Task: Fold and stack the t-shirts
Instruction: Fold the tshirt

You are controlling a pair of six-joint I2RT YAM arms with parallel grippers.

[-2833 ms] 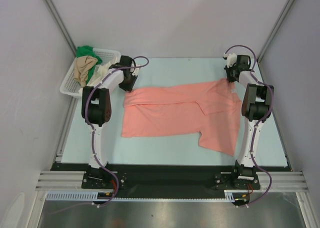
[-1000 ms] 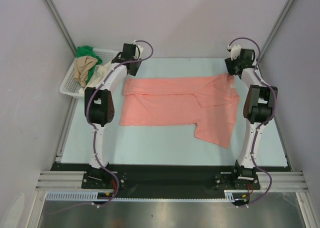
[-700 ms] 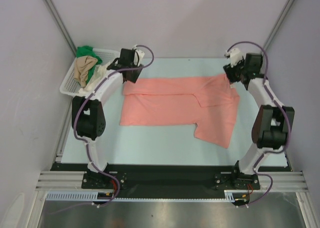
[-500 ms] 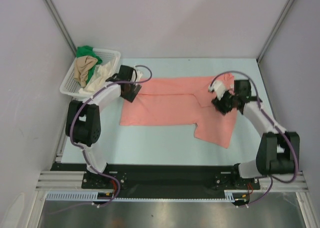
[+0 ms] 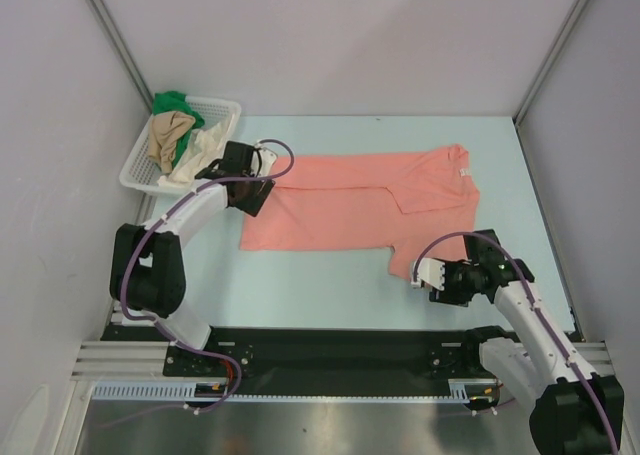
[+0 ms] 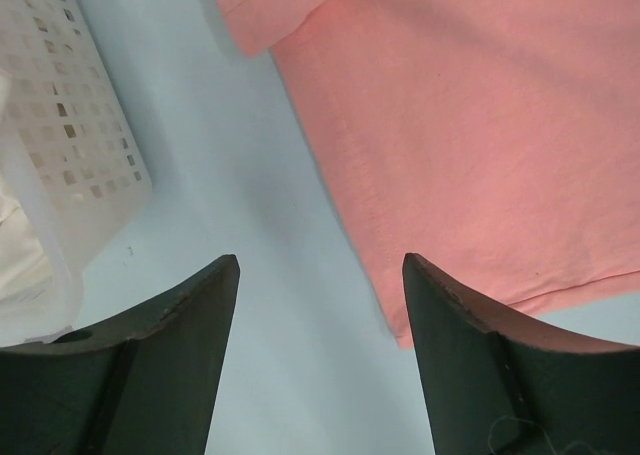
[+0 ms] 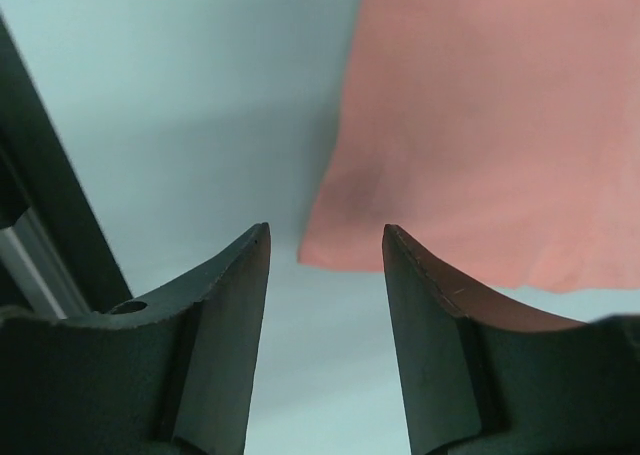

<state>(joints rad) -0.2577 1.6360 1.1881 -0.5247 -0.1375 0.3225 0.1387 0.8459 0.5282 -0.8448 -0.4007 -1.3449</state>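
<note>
The salmon-pink t-shirt [image 5: 350,205] lies on the table with its far side folded over, its collar at the far right. My left gripper [image 5: 254,201] hovers open over the shirt's left edge; in the left wrist view the pink cloth [image 6: 480,125] fills the upper right, with bare table between the fingertips [image 6: 320,265]. My right gripper [image 5: 420,275] stands open at the shirt's near right corner, and that corner [image 7: 340,245] shows just beyond its jaws [image 7: 325,237]. Neither holds anything. Green [image 5: 172,102], tan [image 5: 168,135] and cream [image 5: 205,147] t-shirts sit crumpled in the basket.
A white lattice basket [image 5: 137,178] stands at the far left, close to my left gripper; its wall [image 6: 70,125] shows in the left wrist view. The black front rail [image 5: 330,340] runs along the near edge, its dark strip [image 7: 40,215] beside my right gripper. Walls enclose three sides.
Both grippers left the shirt's far corners. The left one came a little nearer along the left edge; the right arm swept down to the near right corner. The shirt shifted a little toward the far side.
</note>
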